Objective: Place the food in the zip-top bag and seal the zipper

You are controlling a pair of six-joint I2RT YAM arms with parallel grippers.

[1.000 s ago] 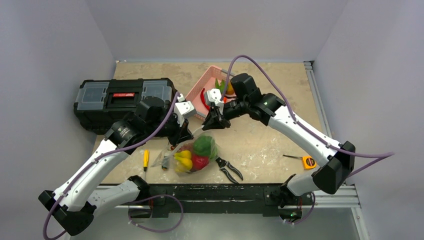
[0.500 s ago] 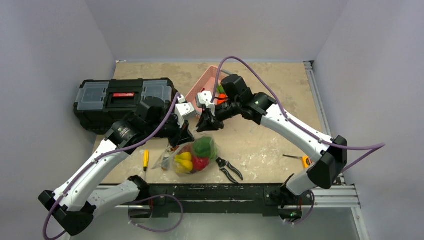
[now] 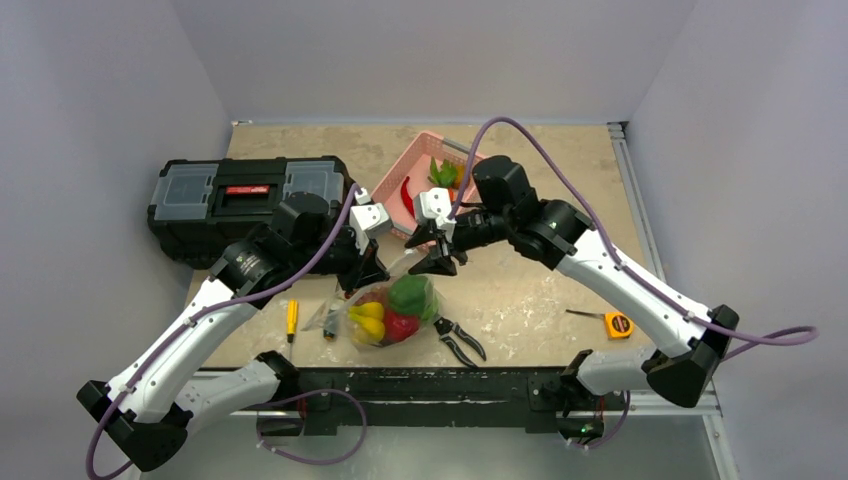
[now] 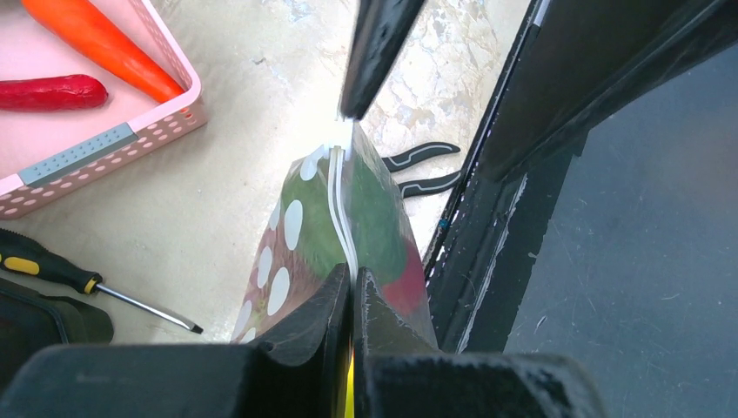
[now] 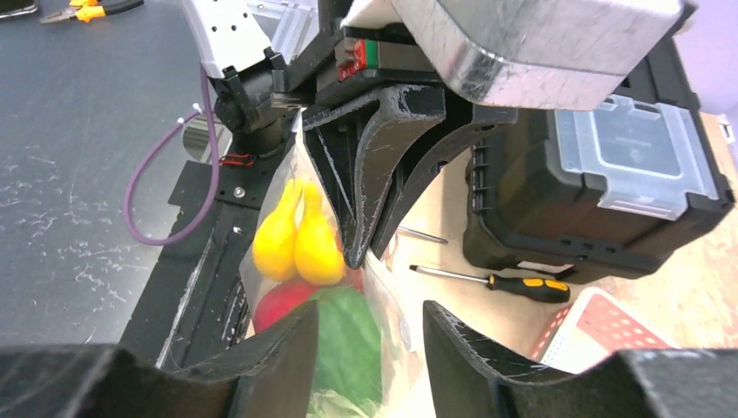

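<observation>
The zip-top bag (image 3: 388, 310) lies near the table's front edge. It holds two yellow pears (image 5: 296, 239), a red fruit (image 5: 278, 300) and a green pepper (image 5: 348, 340). My left gripper (image 4: 351, 272) is shut on the near end of the zipper (image 4: 341, 200), which stands up as a thin white strip. It also shows in the top view (image 3: 365, 275). My right gripper (image 5: 370, 313) is open, its fingers on either side of the bag's other end. In the top view it (image 3: 440, 262) hangs just right of the left gripper.
A pink basket (image 3: 395, 170) with a red chili, a carrot and greens stands behind the bag. A black toolbox (image 3: 240, 195) is at the left. A screwdriver (image 3: 292, 318), pliers (image 3: 458, 338) and a tape measure (image 3: 618, 323) lie near the front edge.
My right gripper moved a little left, then came back right and nearer. The left arm and the bag have not moved.
</observation>
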